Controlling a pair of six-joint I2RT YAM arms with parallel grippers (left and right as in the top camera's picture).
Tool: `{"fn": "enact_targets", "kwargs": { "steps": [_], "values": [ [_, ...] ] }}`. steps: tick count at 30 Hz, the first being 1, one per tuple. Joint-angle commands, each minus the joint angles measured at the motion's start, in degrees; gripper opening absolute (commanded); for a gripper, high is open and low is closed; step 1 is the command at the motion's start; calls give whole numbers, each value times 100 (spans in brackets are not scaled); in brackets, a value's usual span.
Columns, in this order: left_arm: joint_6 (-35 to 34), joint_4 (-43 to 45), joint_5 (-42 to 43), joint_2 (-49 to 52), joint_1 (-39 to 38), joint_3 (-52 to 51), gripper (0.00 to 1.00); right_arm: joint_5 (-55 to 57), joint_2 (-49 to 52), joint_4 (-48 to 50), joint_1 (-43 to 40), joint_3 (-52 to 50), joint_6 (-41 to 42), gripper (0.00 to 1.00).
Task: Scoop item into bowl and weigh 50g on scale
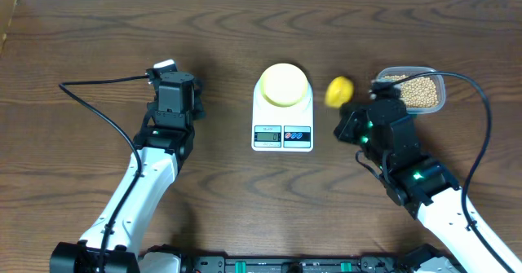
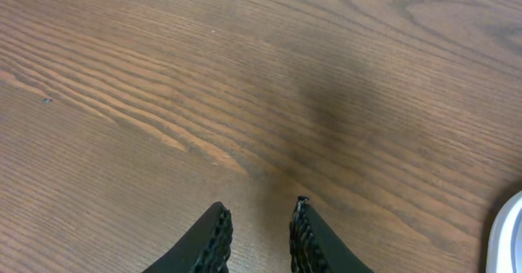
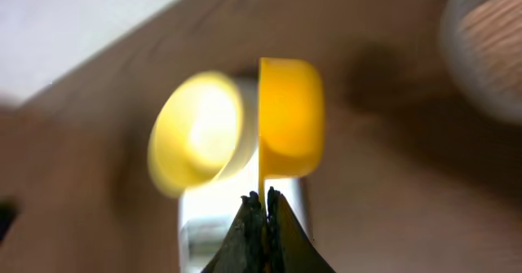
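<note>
Our right fingers [image 3: 243,239] pinch the thin handle of the yellow scoop [image 1: 339,90], right of centre in the overhead view, between the tub [image 1: 441,84] of beans [image 1: 416,92] and the bowl [image 1: 283,85] on the scale [image 1: 282,133]. Our left fingers [image 2: 214,240], slightly spread, hold nothing above the desk [image 2: 163,77]. We fear the scoop twists in so narrow a pinch and drops beans beside the bowl, or knocks it.

wooden table [image 1: 81,28], scale [image 1: 282,134], clear tub [image 1: 443,90]
</note>
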Motion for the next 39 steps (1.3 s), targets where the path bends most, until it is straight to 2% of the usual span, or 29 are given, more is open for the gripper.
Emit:
{"fn": "enact_targets", "kwargs": {
  "steps": [1,2,4,5,11,13,16,19,22,25,27,32,39],
  "values": [
    [94,-24,216,9,17,59,32,-1611,-17,-260,-28,26,-111,1],
    [92,-42,275,11,20,61,42,-1735,-17,-356,-28,26,-166,1],
    [92,-160,286,11,17,59,96,-1982,-48,-579,-31,26,-326,1],
    [94,-273,286,11,20,59,98,-2072,-85,-682,-31,26,-400,1],
    [-44,-1628,435,11,20,59,98,-2229,-704,-1097,-31,26,-426,1],
    [-164,-1910,787,11,20,59,98,-2223,-1067,-1349,-31,26,-557,1],
    [46,-2168,1648,-31,20,61,98,-2105,-1569,-1768,-31,26,-831,1],
    [925,-2188,2640,-131,20,63,98,-1659,-2052,-2343,-31,26,-844,1],
    [1497,-2212,3091,-339,20,118,98,-1082,-2417,-2874,-31,26,-844,1],
    [1880,-2236,3178,-765,20,223,98,-649,-2566,-3182,-31,24,-841,1],
    [1967,-2306,3178,-1043,20,278,98,-612,-2555,-3185,-31,20,-841,1],
    [2717,-2789,3320,-1987,20,350,98,-610,-2549,-3254,-31,-7,-844,1],
    [3609,-3528,3451,-2271,20,608,98,-297,-2549,-3259,-31,-39,-844,1]
  ]
}}
